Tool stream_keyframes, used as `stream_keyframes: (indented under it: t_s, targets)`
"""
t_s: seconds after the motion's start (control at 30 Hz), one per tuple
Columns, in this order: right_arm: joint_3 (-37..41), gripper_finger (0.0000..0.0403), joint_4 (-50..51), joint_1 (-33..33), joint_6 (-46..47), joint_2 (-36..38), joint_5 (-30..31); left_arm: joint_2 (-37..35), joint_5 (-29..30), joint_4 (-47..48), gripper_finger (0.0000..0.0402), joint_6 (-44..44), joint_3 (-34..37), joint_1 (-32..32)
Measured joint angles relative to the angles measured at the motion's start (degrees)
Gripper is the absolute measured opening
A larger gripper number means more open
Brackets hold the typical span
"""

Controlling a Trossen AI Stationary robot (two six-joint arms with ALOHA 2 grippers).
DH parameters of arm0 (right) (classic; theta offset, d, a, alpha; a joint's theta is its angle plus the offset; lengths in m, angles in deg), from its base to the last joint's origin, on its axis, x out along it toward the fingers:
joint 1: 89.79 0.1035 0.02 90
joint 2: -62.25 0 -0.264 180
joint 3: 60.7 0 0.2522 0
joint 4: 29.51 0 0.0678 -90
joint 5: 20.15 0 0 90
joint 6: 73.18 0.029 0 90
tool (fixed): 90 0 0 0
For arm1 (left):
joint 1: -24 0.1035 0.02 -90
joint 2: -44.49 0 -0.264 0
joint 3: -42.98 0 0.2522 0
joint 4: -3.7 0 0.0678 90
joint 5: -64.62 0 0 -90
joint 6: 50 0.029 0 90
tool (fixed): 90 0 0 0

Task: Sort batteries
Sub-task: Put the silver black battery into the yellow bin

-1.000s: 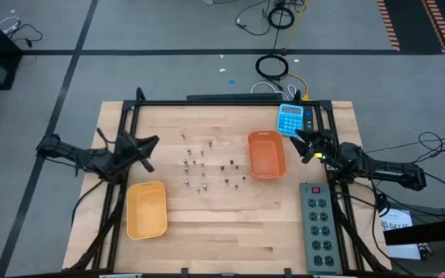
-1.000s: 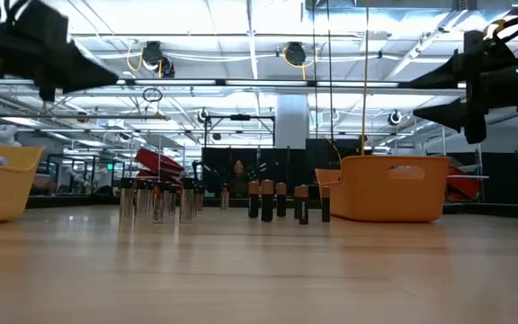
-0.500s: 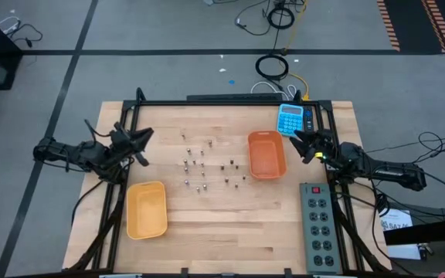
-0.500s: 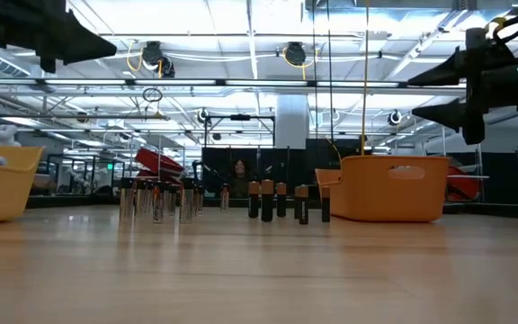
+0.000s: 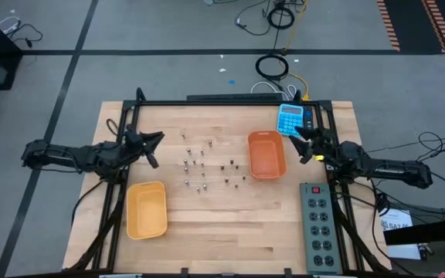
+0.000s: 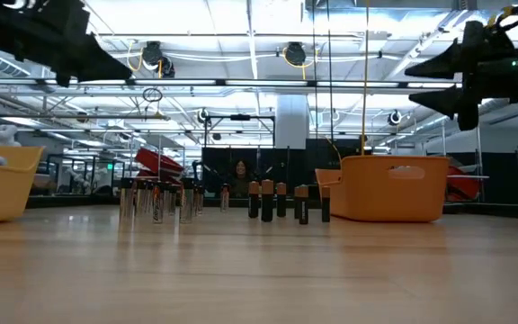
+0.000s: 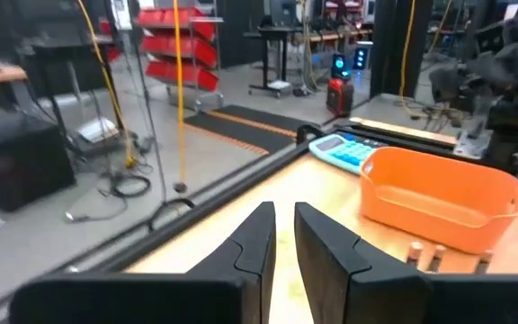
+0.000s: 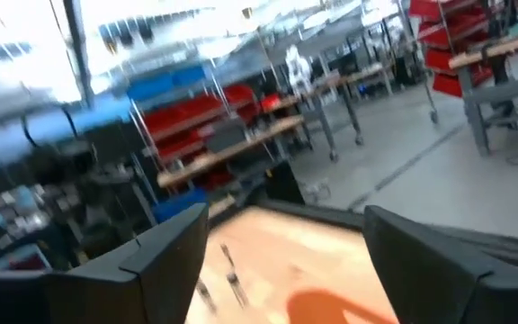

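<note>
Both arms are dark, nearly black, built of slim jointed segments with black cables trailing off their outer ends. The left end effector (image 5: 150, 144) ends in two flat, angular black fingers (image 7: 257, 241) with bevelled tips. The right end effector (image 5: 304, 144) has the same black wedge-shaped fingers (image 8: 165, 247), with a small yellow-green mark on its wrist.

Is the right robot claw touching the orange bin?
Apart. The low view shows the right gripper up in the air, well above the orange bin.

Overhead camera straight down, low one level across; both sharing the orange bin (image 5: 266, 154), perhaps wrists too.
</note>
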Motion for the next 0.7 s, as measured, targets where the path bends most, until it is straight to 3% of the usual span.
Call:
stream_keyframes:
  t_s: [0.17,0.33,0.57,0.7]
  targets:
    - [-3.4,0.023,-2.3,0.0,-2.1,-10.2,-5.0,5.3,-7.3,0.5,0.0056,-2.5,-3.4,5.2]
    - [-9.0,0.0186,-5.1,0.1,-7.1,-21.1,-7.7,11.4,-9.6,3.2,0.0074,-3.0,-6.4,8.6]
    - [-11.3,0.0157,-14.0,0.1,-3.8,-34.5,-9.3,19.0,-9.5,-2.3,0.0144,6.0,-6.9,9.4]
    - [-11.3,0.0138,-17.8,0.4,-2.4,-40.9,-10.6,21.5,-8.2,-9.6,0.0165,4.5,-6.9,9.4]
